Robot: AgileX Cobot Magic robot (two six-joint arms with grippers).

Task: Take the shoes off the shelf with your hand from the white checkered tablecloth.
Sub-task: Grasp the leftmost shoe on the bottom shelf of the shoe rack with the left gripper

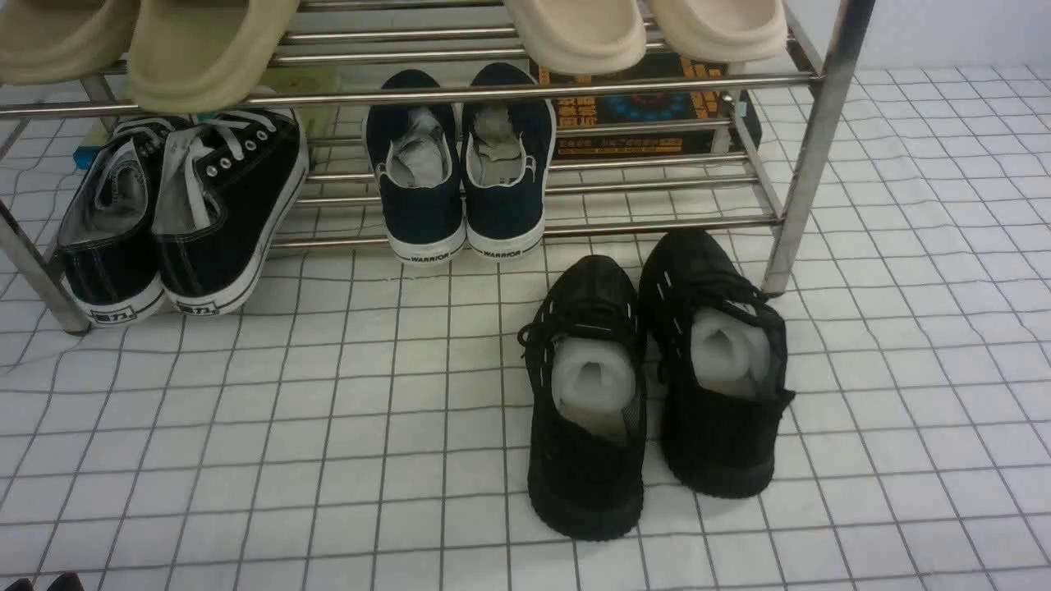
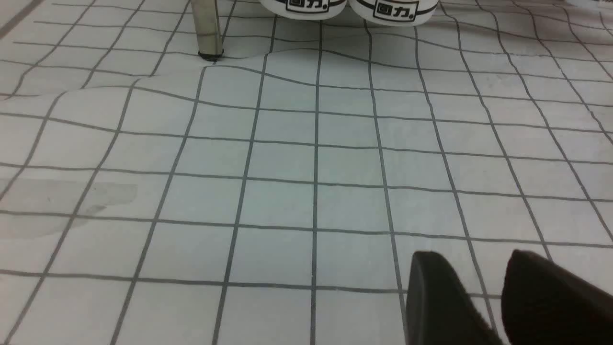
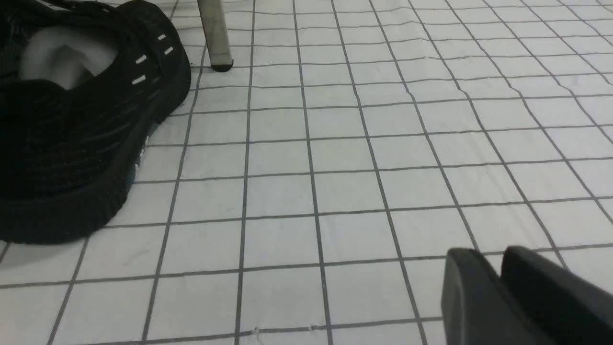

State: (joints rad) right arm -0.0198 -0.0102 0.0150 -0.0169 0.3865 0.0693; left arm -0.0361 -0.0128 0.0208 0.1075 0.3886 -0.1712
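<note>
The left tool (image 2: 471, 256) is nearest, its two dark fingers a little apart with cloth showing between them and nothing held. It hangs low over the white checkered tablecloth (image 2: 287, 191), which covers the counter. The right tool (image 3: 484, 251) has its fingers pressed almost together, also empty. Straight ahead of the left tool and well apart from it, the shoes (image 1: 181, 213) sit at the left end of the shelf (image 1: 813, 156) on its lowest tier. They are tilted, white heels down by the cloth, just beside a shelf leg. Ahead of the right tool, toward the left tool's side, a pair of all-black sneakers (image 3: 72, 143) stuffed with white paper stands on the cloth in front of the shelf. Navy slip-ons (image 1: 460, 164) rest on the bars farther ahead, between the two pairs.
</note>
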